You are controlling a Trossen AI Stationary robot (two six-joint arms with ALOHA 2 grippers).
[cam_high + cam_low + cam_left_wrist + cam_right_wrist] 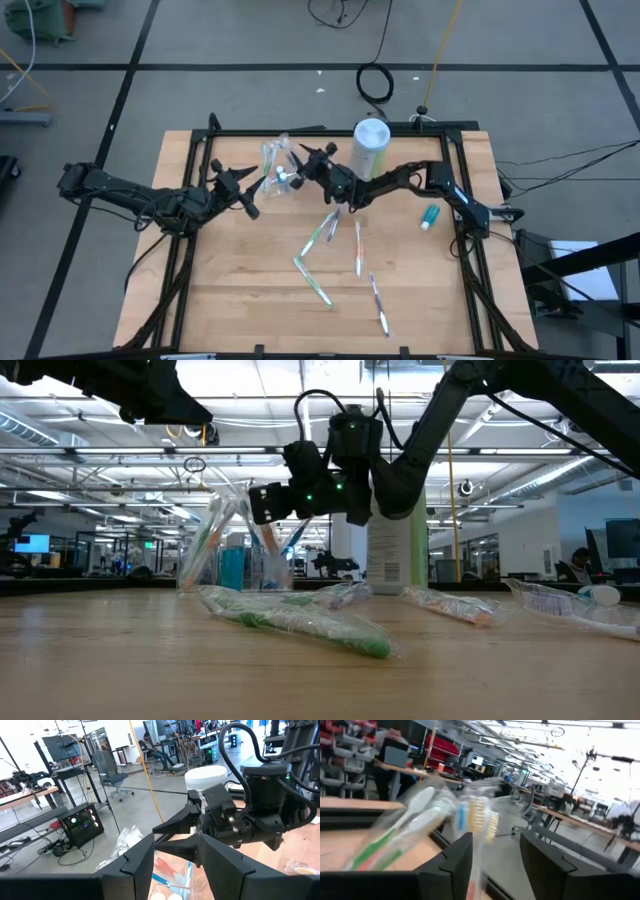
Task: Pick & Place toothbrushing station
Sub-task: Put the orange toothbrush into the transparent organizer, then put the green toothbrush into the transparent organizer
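Step in hand, as judged: loading wrapped toothbrushes into the small clear plastic cup [277, 160], which stands near the far edge of the pale wooden table [250, 300], left of centre, already holding several slim wrapped brushes and what looks like a teal tube (low view). The right gripper [309, 160] hangs just beside the cup on its right, fingers spread apart; its wrist view shows a wrapped white-and-blue toothbrush [470, 820] and a green-handled one [390, 840] close ahead of the fingers [447, 870], apparently standing in the cup. Whether either brush touches a finger cannot be told; nothing is seen clamped, so I read the gripper as open at or just above the cup mouth. The left gripper [243, 188] waits just beside the cup on its near-left side, fingers [135, 865] parted and empty, facing the right gripper. Still on the table: about five wrapped brushes scattered from the centre toward the near edge, including a long green-handled wrapped toothbrush [300, 622] and a pink-tipped one [358, 245], plus a small teal tube [429, 217] near the right edge. The tall pale-green canister with a white lid [370, 145] stands at the far edge, right of the cup. Next move likely calls for the right arm to clear the cup without tipping it, then reach a loose brush; crinkly wrappers may slip.
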